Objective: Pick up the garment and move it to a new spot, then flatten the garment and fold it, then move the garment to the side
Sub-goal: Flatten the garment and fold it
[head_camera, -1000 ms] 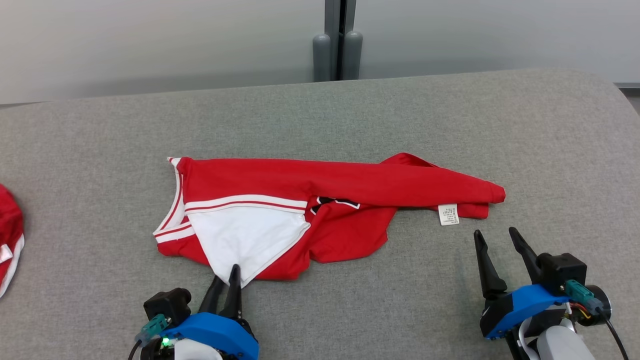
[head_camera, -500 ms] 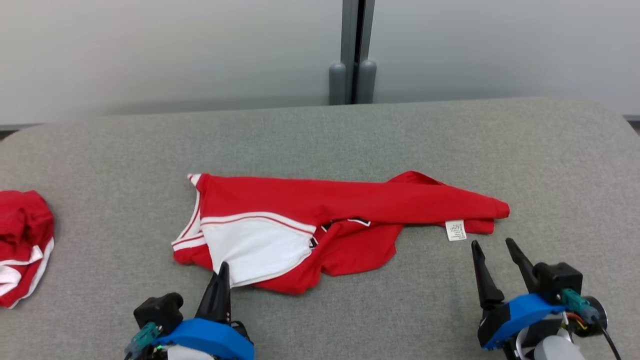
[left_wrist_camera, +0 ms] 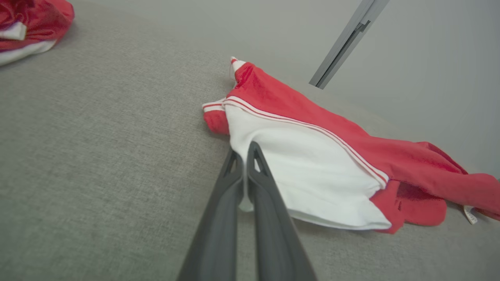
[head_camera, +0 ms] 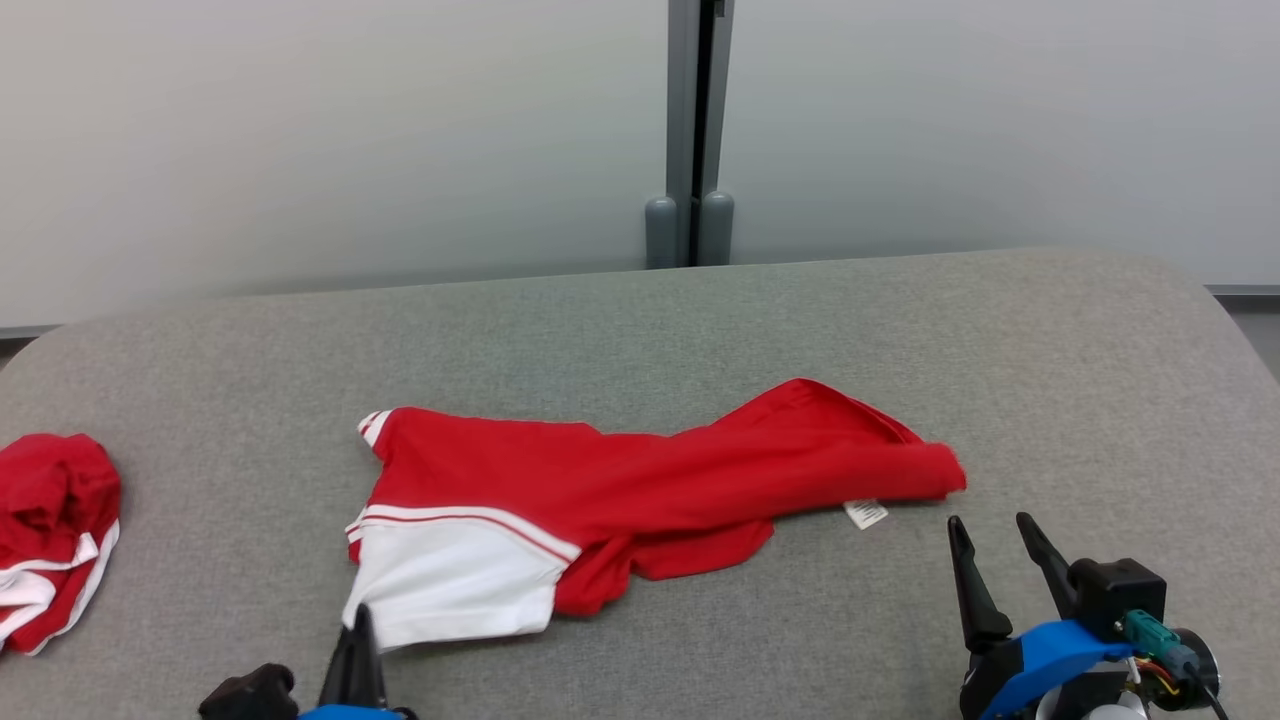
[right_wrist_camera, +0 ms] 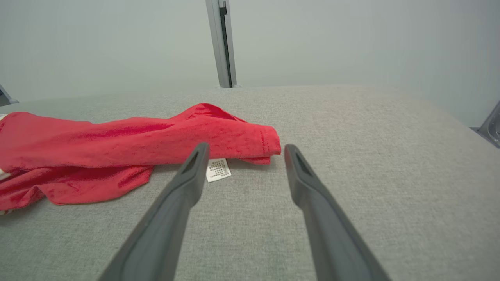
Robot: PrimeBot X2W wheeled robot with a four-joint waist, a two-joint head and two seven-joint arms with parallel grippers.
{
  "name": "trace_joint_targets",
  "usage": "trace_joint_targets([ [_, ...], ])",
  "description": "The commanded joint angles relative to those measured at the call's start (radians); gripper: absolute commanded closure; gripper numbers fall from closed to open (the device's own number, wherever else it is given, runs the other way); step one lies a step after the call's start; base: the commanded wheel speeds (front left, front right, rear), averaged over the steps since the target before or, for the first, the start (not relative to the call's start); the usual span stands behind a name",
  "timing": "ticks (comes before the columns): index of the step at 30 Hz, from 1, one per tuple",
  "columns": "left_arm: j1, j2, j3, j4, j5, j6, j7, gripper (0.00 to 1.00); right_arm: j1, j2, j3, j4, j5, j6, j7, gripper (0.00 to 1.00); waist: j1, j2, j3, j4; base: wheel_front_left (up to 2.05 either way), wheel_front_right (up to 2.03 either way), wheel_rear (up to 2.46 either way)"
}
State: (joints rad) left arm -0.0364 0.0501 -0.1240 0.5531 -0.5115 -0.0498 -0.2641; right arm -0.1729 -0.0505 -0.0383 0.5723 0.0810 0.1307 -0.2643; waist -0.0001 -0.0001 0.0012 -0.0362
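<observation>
Grey felt-like tabletop, broad and flat, rounded at both far corners; crumpled red-and-white bundle of cloth at the left edge of the head view, resting on that top, white trim along its near side; same bundle at the upper left corner of the left wrist view, well apart from anything else. Behind the table, pale matte wall panels; between two of them a grey upright post with a dark seam down its middle, ending low in two rounded grey caps side by side, just past the far table edge; at the far right, a narrow strip of grey floor beyond the rounded corner.
</observation>
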Motion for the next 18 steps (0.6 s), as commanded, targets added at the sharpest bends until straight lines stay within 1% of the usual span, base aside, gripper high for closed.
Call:
trace_joint_targets([
  [1, 0.014, 0.0, 0.037, -0.004, 0.017, 0.021, 0.0, 1.0, 0.023, -0.001, 0.0, -0.008, -0.007, 0.0, 0.0, 0.0, 0.0001, 0.0001, -0.007, -0.012, 0.0, 0.0, 0.0],
  [3, 0.021, 0.0, 0.059, -0.009, 0.039, 0.03, -0.001, 1.0, 0.024, -0.001, 0.002, -0.014, -0.012, 0.0, 0.0, 0.0, 0.0001, 0.0001, -0.01, -0.019, 0.0, 0.0, 0.0],
  [5, 0.025, 0.0, 0.064, -0.005, 0.048, 0.026, 0.0, 1.0, 0.025, -0.001, 0.003, -0.017, -0.015, 0.0, 0.0, 0.0, 0.0001, 0.0001, -0.01, -0.026, 0.0, 0.0, 0.0],
  [6, 0.024, 0.001, 0.069, -0.004, 0.053, 0.032, 0.0, 1.0, 0.025, -0.001, 0.003, -0.017, -0.017, 0.0, 0.0, 0.0, 0.0001, 0.0001, -0.009, -0.028, 0.0, 0.0, 0.0],
  [10, 0.018, 0.0, 0.081, -0.01, 0.072, 0.069, 0.0, 1.0, 0.024, -0.001, 0.002, -0.003, -0.016, 0.0, 0.0, 0.0, 0.0001, 0.0001, -0.003, -0.031, 0.0, 0.0, 0.0],
  [15, 0.022, 0.001, 0.106, -0.04, 0.105, 0.122, -0.001, 1.0, 0.024, -0.001, 0.006, 0.024, -0.003, 0.0, 0.0, 0.0, 0.0001, 0.0001, 0.009, -0.014, 0.0, 0.0, 0.0],
  [16, 0.022, 0.001, 0.106, -0.04, 0.105, 0.122, -0.001, 1.0, 0.024, -0.001, 0.006, 0.024, -0.003, 0.0, 0.0, 0.0, 0.0001, 0.0001, 0.009, -0.014, 0.0, 0.0, 0.0],
  [18, 0.033, 0.0, 0.108, -0.047, 0.11, 0.136, 0.0, 1.0, 0.022, -0.001, 0.007, 0.033, 0.0, 0.0, 0.0, 0.0, 0.0001, 0.0001, 0.014, -0.003, 0.0, 0.0, 0.0],
])
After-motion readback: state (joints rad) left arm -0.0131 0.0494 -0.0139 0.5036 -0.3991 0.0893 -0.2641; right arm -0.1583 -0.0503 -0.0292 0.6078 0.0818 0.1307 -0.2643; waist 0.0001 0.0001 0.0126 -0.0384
